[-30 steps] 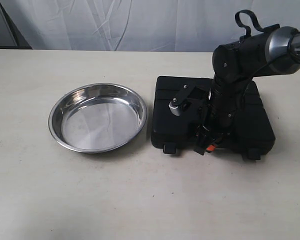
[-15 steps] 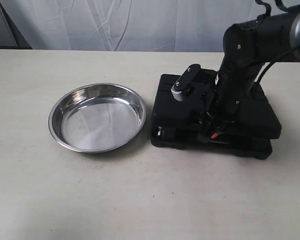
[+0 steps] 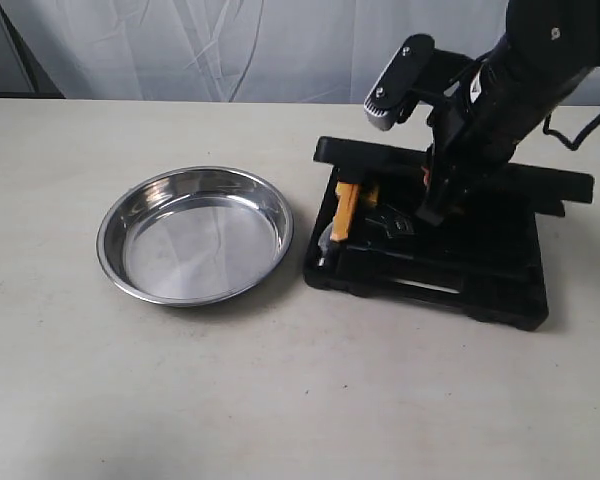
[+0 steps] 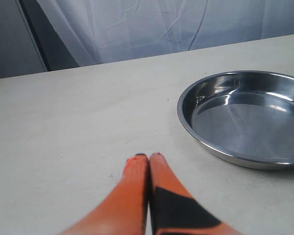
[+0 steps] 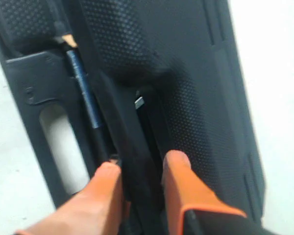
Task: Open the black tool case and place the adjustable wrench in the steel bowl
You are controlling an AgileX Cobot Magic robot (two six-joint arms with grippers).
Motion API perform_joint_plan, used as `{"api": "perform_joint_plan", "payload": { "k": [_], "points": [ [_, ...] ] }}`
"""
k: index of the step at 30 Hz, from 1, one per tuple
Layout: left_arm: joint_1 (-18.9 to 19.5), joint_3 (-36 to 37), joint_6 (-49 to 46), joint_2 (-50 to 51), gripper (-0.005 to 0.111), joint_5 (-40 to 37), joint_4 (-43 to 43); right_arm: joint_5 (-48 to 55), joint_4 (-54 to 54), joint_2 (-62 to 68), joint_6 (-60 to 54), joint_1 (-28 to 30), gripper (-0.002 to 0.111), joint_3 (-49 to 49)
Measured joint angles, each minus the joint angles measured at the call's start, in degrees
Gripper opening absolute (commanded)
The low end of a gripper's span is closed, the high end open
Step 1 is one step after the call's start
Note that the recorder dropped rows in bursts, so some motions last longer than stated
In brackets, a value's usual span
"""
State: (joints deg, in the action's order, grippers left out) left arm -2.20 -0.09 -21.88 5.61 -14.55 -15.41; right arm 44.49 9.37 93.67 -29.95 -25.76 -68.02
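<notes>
The black tool case (image 3: pixel 430 272) lies right of the steel bowl (image 3: pixel 195 240). Its lid (image 3: pixel 460 172) is raised to a shallow angle. My right gripper (image 3: pixel 427 192) is shut on the lid's front edge (image 5: pixel 139 147), one finger on each side of it (image 5: pixel 142 164). Under the lid I see an orange handle (image 3: pixel 346 208) and dark tools beside it (image 3: pixel 388 226). I cannot make out the adjustable wrench for sure. The bowl (image 4: pixel 250 117) holds nothing. My left gripper (image 4: pixel 148 155) is shut on nothing, well above the table beside the bowl.
A white curtain (image 3: pixel 260 45) hangs behind the table's far edge. Through the case's handle cut-out (image 5: pixel 59 142) the table shows. A dark blue tool shaft (image 5: pixel 83 93) lies in the base beside the cut-out.
The case lid has gone from closed to lifted at the front, exposing the tools. My right arm has risen and swung back with the lid's edge in its gripper.
</notes>
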Motion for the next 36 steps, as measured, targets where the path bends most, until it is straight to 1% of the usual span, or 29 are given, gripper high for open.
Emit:
{"api": "perform_joint_plan", "payload": {
  "k": [6,10,15,20,25,28,36],
  "points": [
    [0.0,0.0,0.0,0.0,0.0,0.0,0.0,-4.1,6.1,-2.2,2.8,0.0,-0.001,0.0],
    [0.0,0.0,0.0,0.0,0.0,0.0,0.0,-2.9,7.2,-2.7,5.0,0.0,-0.001,-1.1],
    [0.0,0.0,0.0,0.0,0.0,0.0,0.0,-4.1,13.5,-2.7,8.4,1.1,-0.001,-3.6],
    [0.0,0.0,0.0,0.0,0.0,0.0,0.0,-10.3,23.5,-0.9,14.4,5.4,-0.001,-4.8],
    [0.0,0.0,0.0,0.0,0.0,0.0,0.0,-14.1,27.3,1.1,16.0,8.8,-0.001,-5.2],
    [0.0,0.0,0.0,0.0,0.0,0.0,0.0,-15.9,30.1,2.0,17.7,10.2,-0.001,-5.4],
    [0.0,0.0,0.0,0.0,0.0,0.0,0.0,-17.2,41.8,3.6,29.4,13.3,-0.001,-5.2]
  ]
}}
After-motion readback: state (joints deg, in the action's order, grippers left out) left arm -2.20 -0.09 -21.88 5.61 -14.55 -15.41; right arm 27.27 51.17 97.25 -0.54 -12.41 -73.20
